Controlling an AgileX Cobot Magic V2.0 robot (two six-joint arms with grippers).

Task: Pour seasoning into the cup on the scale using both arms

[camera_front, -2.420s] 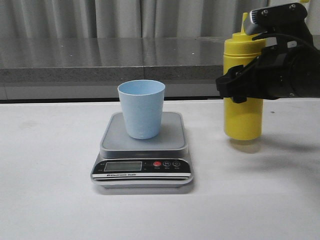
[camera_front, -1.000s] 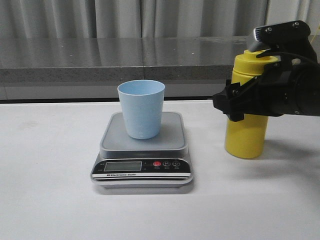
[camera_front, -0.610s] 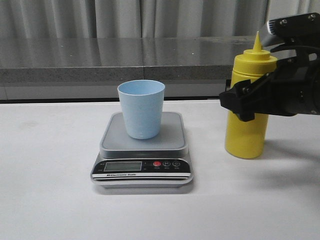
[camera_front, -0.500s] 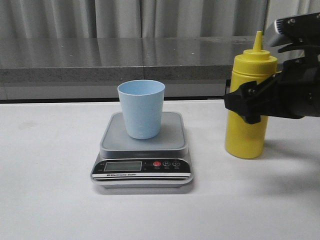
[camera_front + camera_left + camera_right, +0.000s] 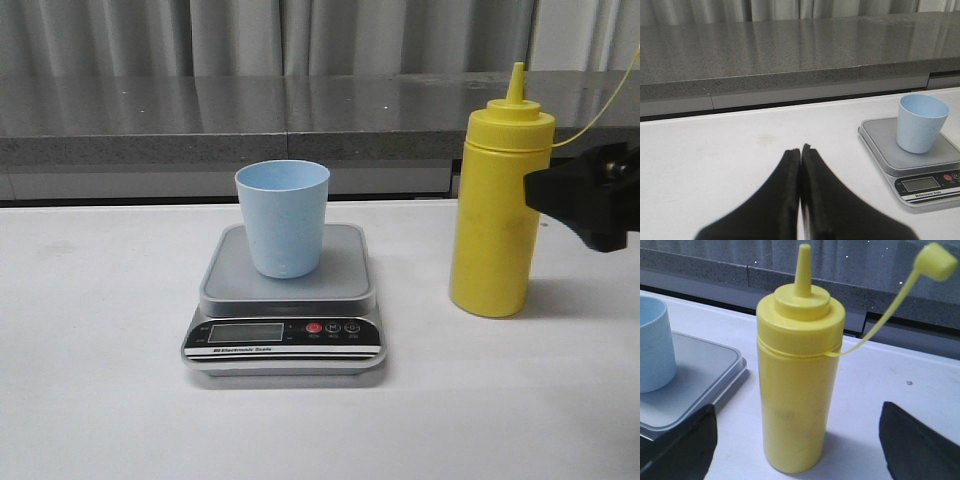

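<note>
The front camera sits low, near the tabletop (image 5: 100, 400), facing forward at the scale (image 5: 285, 300), cup (image 5: 283, 218) and bottle (image 5: 497, 200), with a grey ledge behind. The left wrist camera looks out over its end effector (image 5: 800, 150) from farther back and to the side, sharing the scale (image 5: 920, 165) and cup (image 5: 920, 122). The right wrist camera is close to the bottle (image 5: 797, 385), catching the cup's (image 5: 655, 345) edge and a scale (image 5: 700, 370) corner.

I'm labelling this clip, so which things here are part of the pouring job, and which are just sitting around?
Part of the job:
yellow squeeze bottle
pale blue cup
digital kitchen scale
right claw
left claw

Just there:
white table
grey stone ledge
curtain
</note>
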